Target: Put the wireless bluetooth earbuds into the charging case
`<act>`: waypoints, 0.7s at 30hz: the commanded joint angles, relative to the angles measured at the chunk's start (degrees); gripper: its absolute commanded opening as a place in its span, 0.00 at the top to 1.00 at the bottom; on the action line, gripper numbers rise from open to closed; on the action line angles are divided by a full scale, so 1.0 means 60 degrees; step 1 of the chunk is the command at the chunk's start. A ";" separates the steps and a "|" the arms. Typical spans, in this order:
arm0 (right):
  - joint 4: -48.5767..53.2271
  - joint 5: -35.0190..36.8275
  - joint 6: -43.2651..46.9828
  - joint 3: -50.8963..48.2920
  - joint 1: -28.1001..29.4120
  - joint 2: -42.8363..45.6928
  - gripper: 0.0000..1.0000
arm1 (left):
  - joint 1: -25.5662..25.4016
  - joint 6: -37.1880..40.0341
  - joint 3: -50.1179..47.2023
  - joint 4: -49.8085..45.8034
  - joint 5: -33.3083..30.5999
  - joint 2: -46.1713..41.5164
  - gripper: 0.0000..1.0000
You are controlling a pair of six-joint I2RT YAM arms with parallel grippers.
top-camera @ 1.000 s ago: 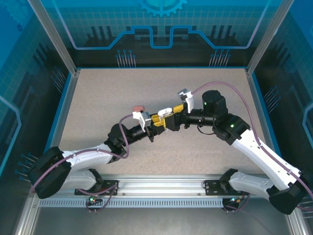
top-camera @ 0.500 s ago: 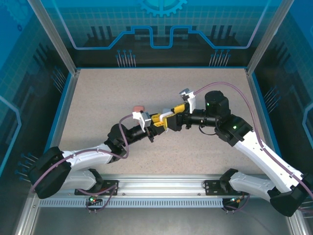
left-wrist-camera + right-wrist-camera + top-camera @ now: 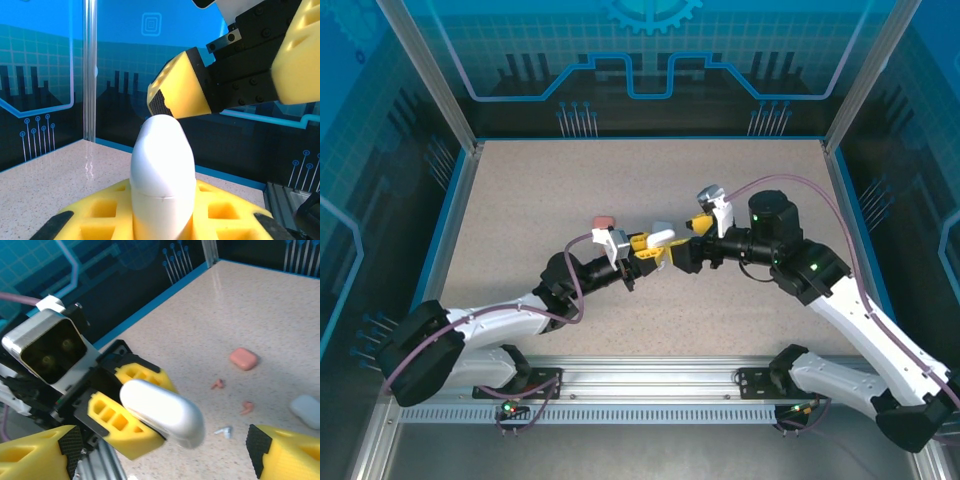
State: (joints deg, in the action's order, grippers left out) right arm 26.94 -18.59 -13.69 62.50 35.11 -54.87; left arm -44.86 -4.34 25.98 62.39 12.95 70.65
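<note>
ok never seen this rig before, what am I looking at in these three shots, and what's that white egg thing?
Two robot arms are bolted at the near edge of a speckled table. One picture looks down from above and behind them; the other two come from a small camera on each wrist, so each shows that arm's own yellow fingers.

The left gripper is shut on a white charging case, the closed pebble-shaped "egg" that stands up between its fingers. The right gripper is open, its fingers either side of that case without touching it.

Lying on the table behind, in the right wrist picture: a salmon-pink case, a pale case, two salmon earbuds and one white earbud. None sits in a case yet.
</note>
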 commanded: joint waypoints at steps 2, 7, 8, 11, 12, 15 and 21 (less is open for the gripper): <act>0.0516 0.0139 0.1557 0.0247 -0.0213 0.0514 0.08 | -0.0051 0.0243 -0.0078 -0.0243 0.0504 -0.0617 0.98; 0.0901 -0.1414 0.3542 0.0394 -0.0209 0.0647 0.06 | -0.0044 0.0511 -0.0209 -0.0649 0.0953 -0.1111 0.98; 0.1170 -0.1745 0.4187 0.0483 -0.0200 0.0586 0.06 | -0.0043 0.0567 -0.0210 -0.0756 0.1044 -0.1189 0.98; 0.1764 -0.2278 0.5596 0.0652 -0.0165 0.0377 0.07 | -0.0045 0.0679 -0.0117 -0.1060 0.1299 -0.1342 0.98; 0.1857 -0.2355 0.5961 0.0706 -0.0140 0.0307 0.08 | -0.0052 0.0707 -0.0098 -0.1111 0.1383 -0.1371 0.98; 0.1905 -0.2586 0.6709 0.0802 -0.0097 0.0046 0.13 | -0.0051 0.0749 -0.0078 -0.1160 0.1525 -0.1403 0.98; 0.2052 -0.3081 0.7316 0.1237 0.0036 -0.0753 0.22 | -0.0051 0.0793 -0.0096 -0.1206 0.1592 -0.1441 0.98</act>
State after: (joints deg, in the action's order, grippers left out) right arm 37.10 -33.45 25.19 67.18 34.61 -57.54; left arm -44.86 -1.06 25.39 54.83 20.78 63.31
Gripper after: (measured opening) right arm 0.811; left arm 0.221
